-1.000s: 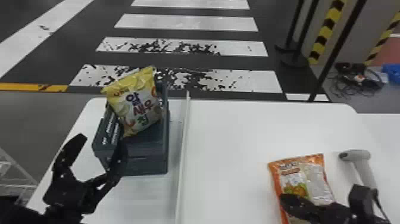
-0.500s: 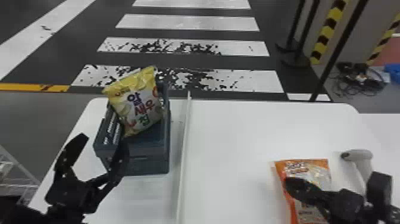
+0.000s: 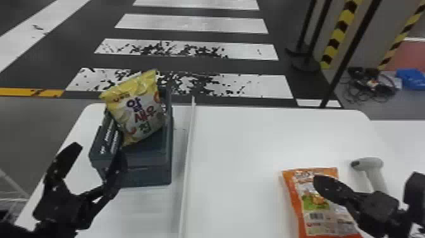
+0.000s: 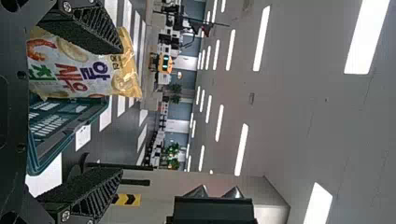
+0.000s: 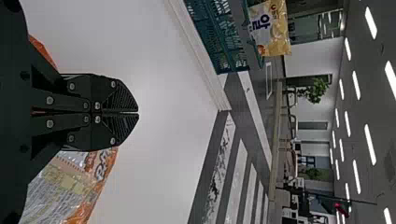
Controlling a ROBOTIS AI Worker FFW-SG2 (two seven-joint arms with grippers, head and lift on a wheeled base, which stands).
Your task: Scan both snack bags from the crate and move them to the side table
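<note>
A yellow snack bag leans upright in the dark crate at the left of the table. My left gripper stands open in front of the crate; in the left wrist view the same gripper is apart from the yellow bag. An orange snack bag lies flat at the right. Above it is my right gripper; the right wrist view has this gripper with its fingers pressed together and nothing between them, the orange bag beneath it.
A grey scanner lies beside the orange bag, close to my right arm. A raised white strip runs between the crate and the right-hand tabletop. Black posts stand on the floor behind at the right.
The right gripper has shifted a little to the right in the head view, and the orange bag appears turned and moved slightly right. The left arm and yellow bag stay put.
</note>
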